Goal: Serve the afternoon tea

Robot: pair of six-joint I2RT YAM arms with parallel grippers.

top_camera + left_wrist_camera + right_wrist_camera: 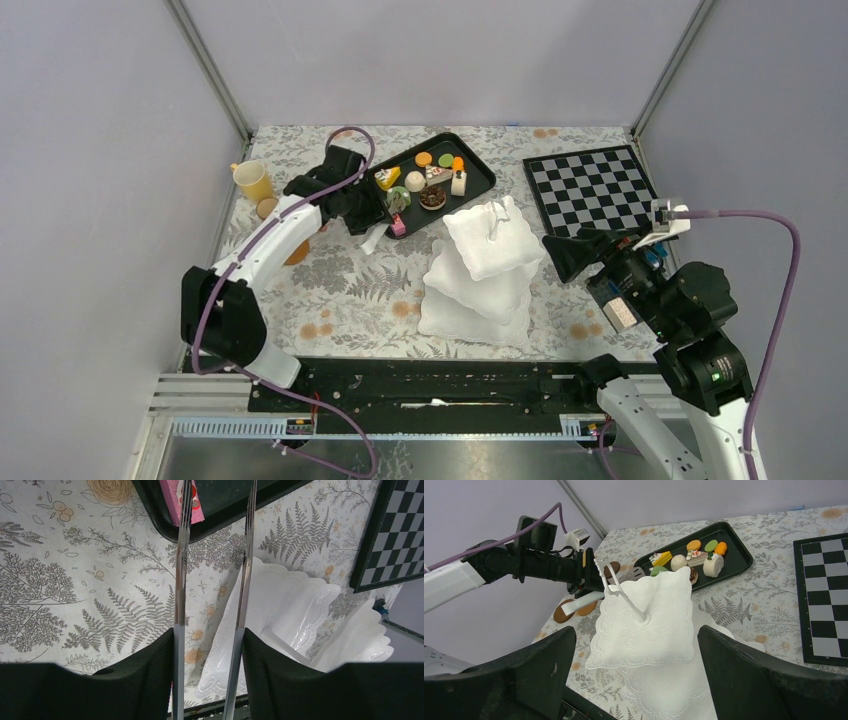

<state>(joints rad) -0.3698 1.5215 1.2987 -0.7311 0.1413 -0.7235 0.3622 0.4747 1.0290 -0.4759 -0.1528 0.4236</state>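
Three-tier stand (478, 285): white, wavy-edged, top tier bare, standing mid-table just near of the black tray (480, 170). Open patterned cloth lies to its left. The right gripper (636, 630) gapes wide and empty beside the stand. The left gripper (209, 635) clamps the silver tongs (181, 580), their tips at one pink cake (195, 502). About ten small cakes (437, 175) sit on the tray. One yellow cup (252, 180) stands back-left.

Silver tongs (181, 580) reach over the black tray (478, 170), checkerboard (590, 187) nearby.

Bare cloth (340, 280) lies open left of the stand (487, 270); the tray (480, 170) crowds its far side, the checkerboard (590, 187) its far right.
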